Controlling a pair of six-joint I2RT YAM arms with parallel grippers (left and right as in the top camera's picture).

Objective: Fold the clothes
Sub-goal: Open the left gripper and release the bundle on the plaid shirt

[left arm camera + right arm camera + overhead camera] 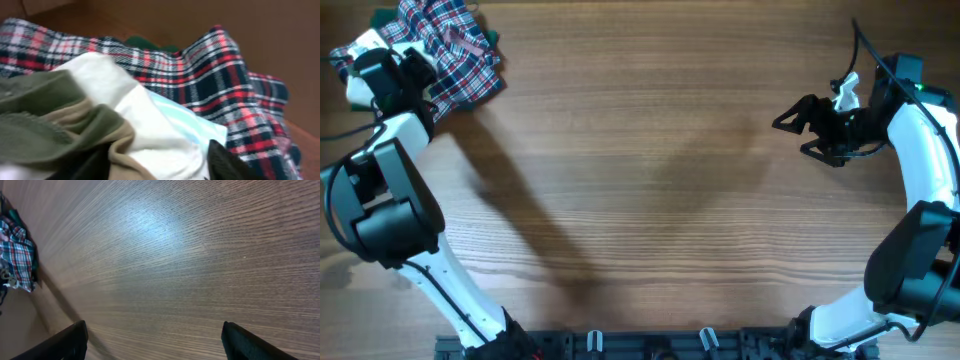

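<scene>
My left gripper point(412, 68) is down in the plaid heap point(460, 60), and the step I judge to be in hand is getting the small white garment point(150, 125) out of that heap so it can be folded. To do it well I want only the garment's own cloth between the fingers. A firm pinch on its white body or a tan edge should do, with none of the plaid and none of the pale blue piece point(192, 125) lying just beside it. I would then lift slowly and check that the heap does not rise with it, and carry it to bare table point(650, 180) well away from the heap, where there is room to spread it flat.

In the left wrist view the garment lies on top of the heap, its olive and tan folds bunched to one side and the white part running down between my fingers. One dark fingertip point(227, 162) shows just beside the white cloth, at the pale blue piece's lower edge. The other finger is hard to make out. The fingers seem to stand apart, and they sit loose around the cloth.

My right gripper point(788, 133) hangs over bare wood far from the heap, its fingers spread wide and holding nothing.
</scene>
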